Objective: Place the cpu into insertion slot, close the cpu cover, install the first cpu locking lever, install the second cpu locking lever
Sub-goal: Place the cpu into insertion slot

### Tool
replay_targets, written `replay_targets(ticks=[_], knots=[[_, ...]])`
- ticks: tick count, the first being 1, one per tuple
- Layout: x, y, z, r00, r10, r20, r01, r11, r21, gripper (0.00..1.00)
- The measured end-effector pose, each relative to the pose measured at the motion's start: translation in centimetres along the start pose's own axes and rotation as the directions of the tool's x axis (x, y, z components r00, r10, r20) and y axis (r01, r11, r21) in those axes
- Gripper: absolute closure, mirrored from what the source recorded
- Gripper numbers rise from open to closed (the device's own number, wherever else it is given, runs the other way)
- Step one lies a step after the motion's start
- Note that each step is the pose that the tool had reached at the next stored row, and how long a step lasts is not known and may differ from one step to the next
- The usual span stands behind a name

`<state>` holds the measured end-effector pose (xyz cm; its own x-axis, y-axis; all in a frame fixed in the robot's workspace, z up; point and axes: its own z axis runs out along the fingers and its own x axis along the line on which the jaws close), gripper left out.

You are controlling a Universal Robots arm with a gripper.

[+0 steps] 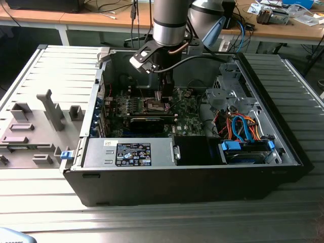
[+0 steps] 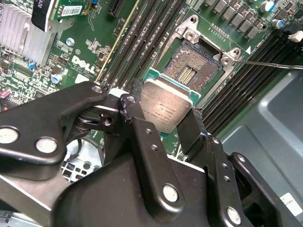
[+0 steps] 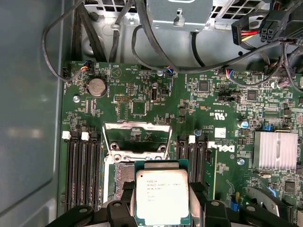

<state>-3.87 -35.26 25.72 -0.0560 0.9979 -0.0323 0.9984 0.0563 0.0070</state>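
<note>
My gripper (image 2: 160, 116) is clenched on the cpu (image 2: 165, 108), one finger (image 2: 129, 105) on each of two opposite edges, its grey metal face turned towards both wrist cameras. In the exterior view the gripper (image 1: 164, 98) reaches down inside the open computer case (image 1: 177, 188), which lies on its side on the ribbed metal bench (image 1: 50, 215).

The cpu is not seated. It hangs just over one edge of the insertion slot (image 2: 189, 71), covering part of it, and whether its lower edge touches the slot's rim I cannot tell. The slot's dark centre with its field of contacts lies bare. In the first wrist view the cpu (image 3: 162, 196) hides most of the slot (image 3: 121, 174), and the cpu cover (image 3: 137, 126) stands swung open on the slot's far side from the gripper (image 3: 161, 201), with its square window free.

A thin wire lever (image 2: 270, 65) juts out from one corner of the slot, unlatched. Long black memory slots (image 3: 83, 175) flank the slot on both sides on the green motherboard (image 3: 142, 101). A finned heatsink (image 3: 276, 150) sits well apart from the slot, beyond one bank of them.
</note>
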Motion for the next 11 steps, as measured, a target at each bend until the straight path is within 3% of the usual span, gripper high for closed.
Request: replay_targets(ticks=[11], knots=[[0.02, -0.29, 0.12, 1.0000, 0.000, 0.0000, 0.000, 1.0000, 0.0000, 0.46]])
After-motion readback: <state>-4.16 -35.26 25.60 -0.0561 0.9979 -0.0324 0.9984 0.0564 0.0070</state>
